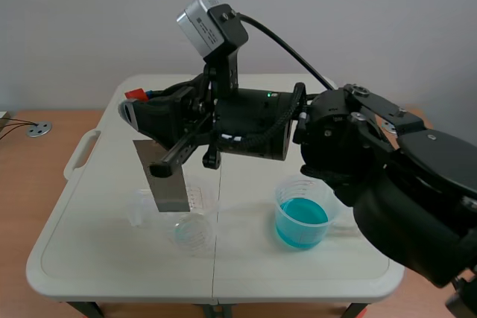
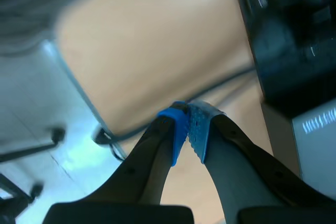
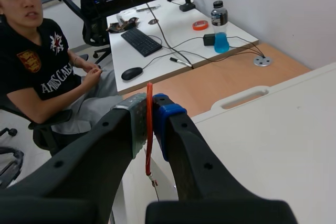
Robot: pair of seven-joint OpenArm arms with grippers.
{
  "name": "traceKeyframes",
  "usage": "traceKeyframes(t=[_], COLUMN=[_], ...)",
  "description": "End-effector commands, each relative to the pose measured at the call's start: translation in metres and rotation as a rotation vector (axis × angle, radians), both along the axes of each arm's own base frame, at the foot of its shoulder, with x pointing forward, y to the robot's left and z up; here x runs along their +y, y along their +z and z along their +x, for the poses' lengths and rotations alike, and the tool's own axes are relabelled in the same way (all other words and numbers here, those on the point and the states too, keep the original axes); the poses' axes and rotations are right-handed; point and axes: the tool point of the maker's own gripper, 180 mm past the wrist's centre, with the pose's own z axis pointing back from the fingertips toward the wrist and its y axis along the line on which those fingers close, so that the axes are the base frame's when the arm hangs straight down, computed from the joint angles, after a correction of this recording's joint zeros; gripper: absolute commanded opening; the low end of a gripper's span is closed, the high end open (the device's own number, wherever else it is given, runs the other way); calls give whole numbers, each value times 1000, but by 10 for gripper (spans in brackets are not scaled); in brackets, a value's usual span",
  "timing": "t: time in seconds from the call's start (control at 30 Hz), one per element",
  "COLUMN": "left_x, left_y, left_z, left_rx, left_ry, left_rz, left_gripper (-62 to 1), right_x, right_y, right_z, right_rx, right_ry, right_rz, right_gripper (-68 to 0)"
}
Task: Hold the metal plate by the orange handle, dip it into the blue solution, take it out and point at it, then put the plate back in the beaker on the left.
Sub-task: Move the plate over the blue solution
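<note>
**Figure.** Right gripper [image 3: 148,113] clamped on the thin orange handle [image 3: 149,148], which ran edge-on between the grey-green and blue pads [image 3: 134,116]. Gripping there presumably kept the fingers off the metal and let the flat grey rectangular metal plate [image 1: 168,182] hang straight down. The plate hung over the left half of the white folding table [image 1: 97,251], toward its front edge. Its lower edge was level with a clear empty beaker [image 1: 197,197]; whether it was inside could not be told. The clear beaker of blue solution [image 1: 302,220] stood well apart on the right half. Plate surface: dull, even grey, with no visible coating. Left gripper [image 2: 189,129] closed on nothing, pads touching.
</note>
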Motion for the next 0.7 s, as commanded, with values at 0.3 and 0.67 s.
traceKeyframes(t=[0.3, 0.67], left_x=[43, 39], left_y=[44, 85], left_z=[71, 118], left_rx=[-211, -364], left_ry=[38, 1], left_rz=[96, 115], left_gripper=[-594, -594], right_x=[-21, -47], right_y=[52, 83], right_z=[-7, -16], right_rx=[-140, -244], right_ry=[-29, -78], right_rz=[79, 86], right_gripper=[-664, -664])
